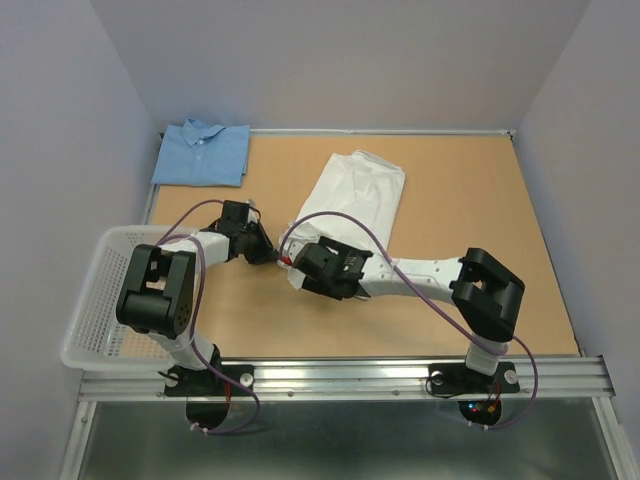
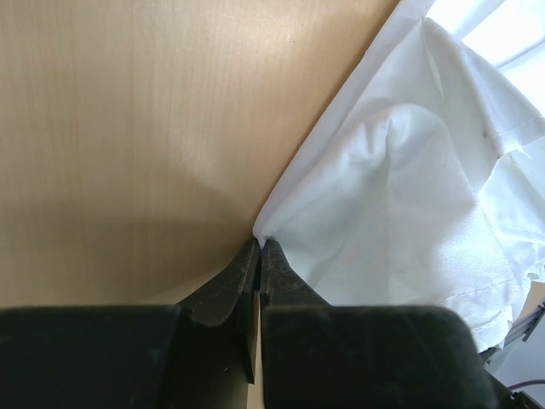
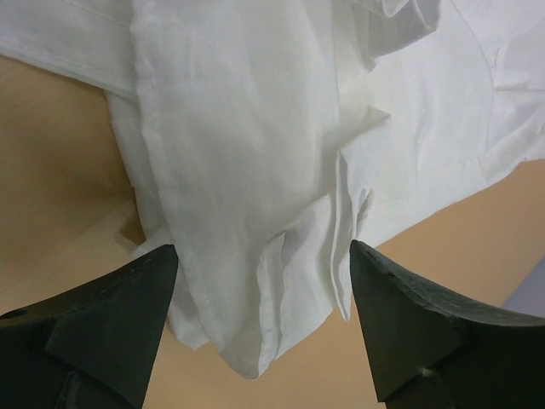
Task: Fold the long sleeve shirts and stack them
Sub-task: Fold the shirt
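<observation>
left wrist: left pincer (image 2: 258,247) pinches the white shirt (image 2: 409,213) at its corner — right pincer (image 3: 262,251) spread wide.

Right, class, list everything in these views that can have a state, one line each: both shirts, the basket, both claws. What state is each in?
white shirt: partly folded lengthwise, rumpled, not stacked.
blue shirt: folded flat, lying apart from the white one.
basket: upright, no shirt visible inside.
left claw: closed on the white shirt's corner.
right claw: open, jaws wide over the white shirt's hem.
</observation>
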Controlling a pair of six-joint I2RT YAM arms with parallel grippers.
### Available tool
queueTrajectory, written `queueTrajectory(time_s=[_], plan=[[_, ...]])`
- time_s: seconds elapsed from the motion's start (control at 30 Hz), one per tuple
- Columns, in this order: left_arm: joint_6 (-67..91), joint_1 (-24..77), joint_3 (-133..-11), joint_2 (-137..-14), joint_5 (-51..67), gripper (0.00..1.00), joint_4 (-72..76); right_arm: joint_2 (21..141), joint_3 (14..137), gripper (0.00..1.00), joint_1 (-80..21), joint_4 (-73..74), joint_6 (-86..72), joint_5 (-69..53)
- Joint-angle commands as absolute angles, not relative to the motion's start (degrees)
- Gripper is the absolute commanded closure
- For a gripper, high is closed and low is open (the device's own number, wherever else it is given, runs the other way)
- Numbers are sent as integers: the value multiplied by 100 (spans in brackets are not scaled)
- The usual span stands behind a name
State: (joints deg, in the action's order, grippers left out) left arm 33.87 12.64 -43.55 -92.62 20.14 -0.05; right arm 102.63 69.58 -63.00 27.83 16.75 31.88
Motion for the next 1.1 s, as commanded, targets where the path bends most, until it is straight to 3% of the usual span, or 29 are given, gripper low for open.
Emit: queueTrajectory(time_s=[0.0, 0.2, 0.47, 0.83, 1.07], plan=[[3033, 1274, -4254, -9501, 1626, 96, -624, 10432, 6961, 14, -6346, 2610, 1652, 3769], [2953, 1274, -4236, -9396, 1600, 96, -712, 10564, 7022, 14, -6258, 2602, 1652, 3919], [2839, 1274, -4227, -9360, 1635, 96, -782, 10459, 7452, 14, -5433, 2575, 1749, 3920], [2733, 1274, -4245, -9308, 1661, 96, -861, 10380, 8208, 13, -4282, 2593, 1565, 2832], [2733, 1274, -4271, -9281, 1723, 96, -870, 10144, 8885, 14, -4201, 2848, 1240, 2312]])
